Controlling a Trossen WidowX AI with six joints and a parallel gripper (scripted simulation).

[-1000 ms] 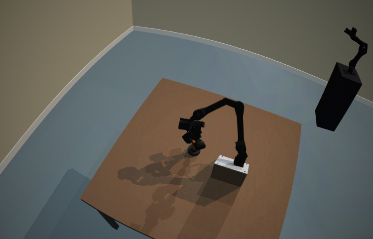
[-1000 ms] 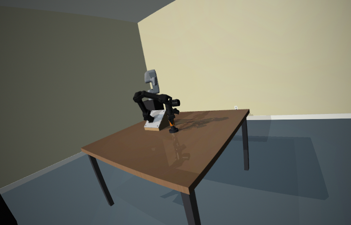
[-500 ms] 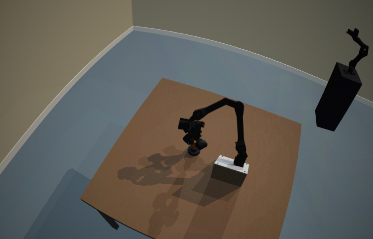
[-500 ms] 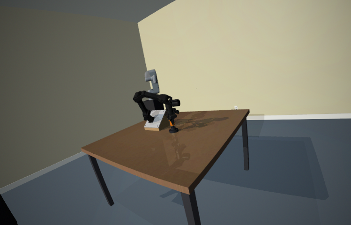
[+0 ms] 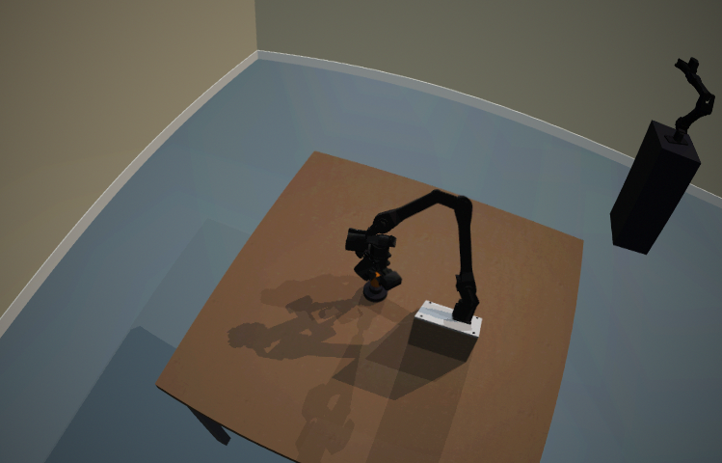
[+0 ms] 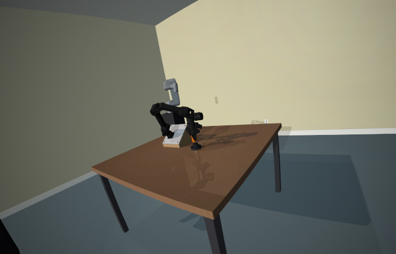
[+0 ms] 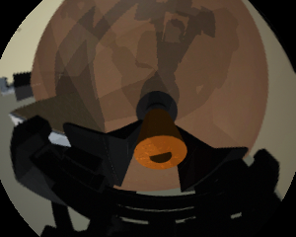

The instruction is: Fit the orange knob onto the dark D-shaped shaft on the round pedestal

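The orange knob (image 5: 376, 277) (image 6: 193, 138) (image 7: 160, 142) stands roughly upright between the fingers of my gripper (image 5: 377, 280) (image 6: 193, 137) (image 7: 157, 124), which is shut on it. In the wrist view the knob's near end shows a dark D-shaped opening with one straight side. The dark round pedestal (image 5: 375, 295) (image 6: 195, 147) (image 7: 156, 97) stands on the table directly below the knob. The knob's lower end is over the pedestal's middle. The shaft is hidden, and I cannot tell how far the knob is down on it.
The arm's white-topped slanted base block (image 5: 438, 338) (image 6: 176, 133) (image 7: 60, 139) stands on the brown table (image 5: 502, 401) (image 6: 149, 170) close to the pedestal. Another arm stands on a black column (image 5: 649, 198) beyond the table. Arm shadows fall across the table.
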